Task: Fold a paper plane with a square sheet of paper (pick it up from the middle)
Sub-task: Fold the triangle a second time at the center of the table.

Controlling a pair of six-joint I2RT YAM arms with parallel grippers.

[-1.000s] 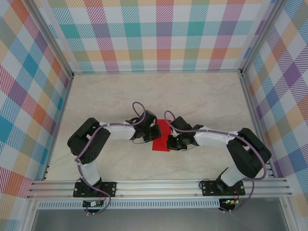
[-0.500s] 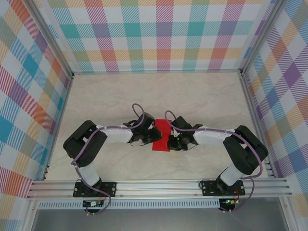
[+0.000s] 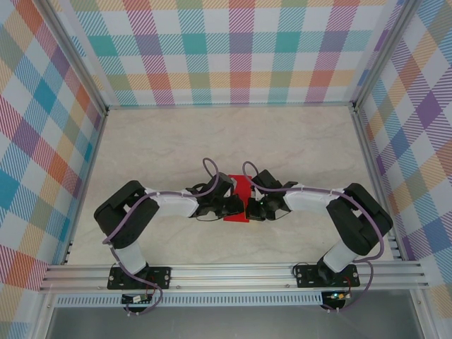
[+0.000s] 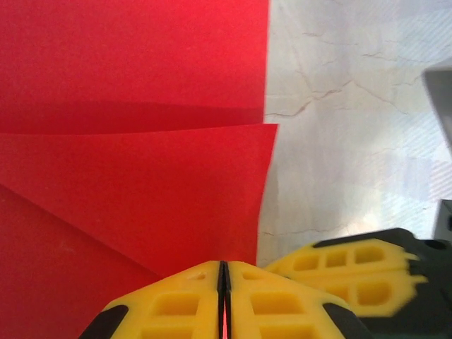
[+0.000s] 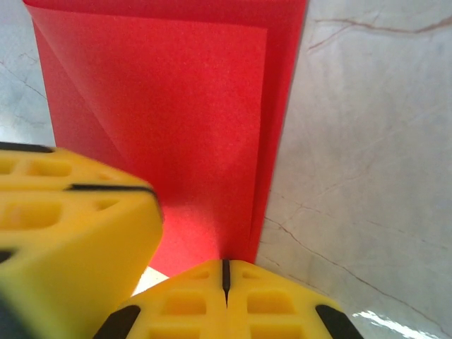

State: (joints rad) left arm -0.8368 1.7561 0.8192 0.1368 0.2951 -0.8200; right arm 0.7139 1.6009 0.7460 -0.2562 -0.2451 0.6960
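Top external | my left gripper (image 3: pixel 231 208) slid onto the square sheet of paper (image 3: pixel 241 186), slightly open | right gripper (image 3: pixel 249 210) closed at fold | creasing underway

Top view: my left gripper (image 3: pixel 227 206) and right gripper (image 3: pixel 248 208) covered much of the paper (image 3: pixel 240 185); the fingertips were too small to make out.

Left wrist view: the paper (image 4: pixel 127 106) ran off the top, left and bottom edges. The bottom edge cut my own fingers (image 4: pixel 176 304). A right finger (image 4: pixel 353 272) was blurred.

Right wrist view: a blurred left finger (image 5: pixel 70 226) hid the paper's near left part.

I could not tell whether paper sat between my jaws.
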